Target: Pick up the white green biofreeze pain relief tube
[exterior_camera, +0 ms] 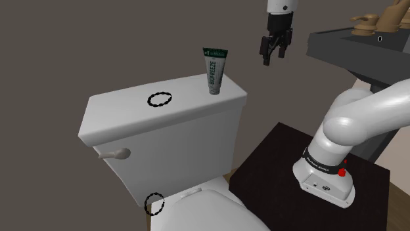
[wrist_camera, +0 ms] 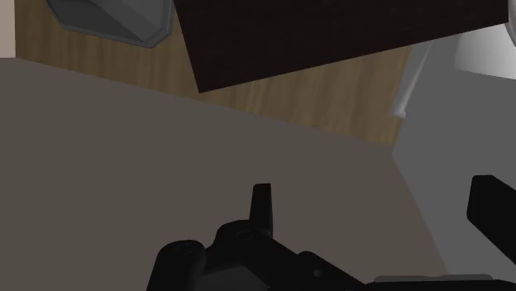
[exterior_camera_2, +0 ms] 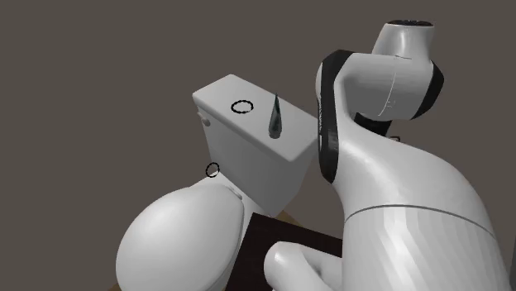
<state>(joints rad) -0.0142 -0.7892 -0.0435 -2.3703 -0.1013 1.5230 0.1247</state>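
1. The white tube with a dark green top band and green lettering (exterior_camera: pixel 214 71) stands upright on its cap. It is on the white toilet tank lid (exterior_camera: pixel 125 108), near the lid's end at the shoulder view's right and close to its edge.
2. The all-black two-finger end effector (exterior_camera: pixel 274 58) hangs in the air, above the tube and to the shoulder view's right of it, well apart from it. Its fingers are spread and hold nothing.
3. The tube is tall on a narrow base. A finger brushing it during the approach would probably topple it, and it could then fall off the lid.
4. The second exterior view shows the tube as a thin wedge. Fingers turned to the wrong faces may not straddle it, or may push it over.
5. Coming down too far would drive the fingertips into the lid.
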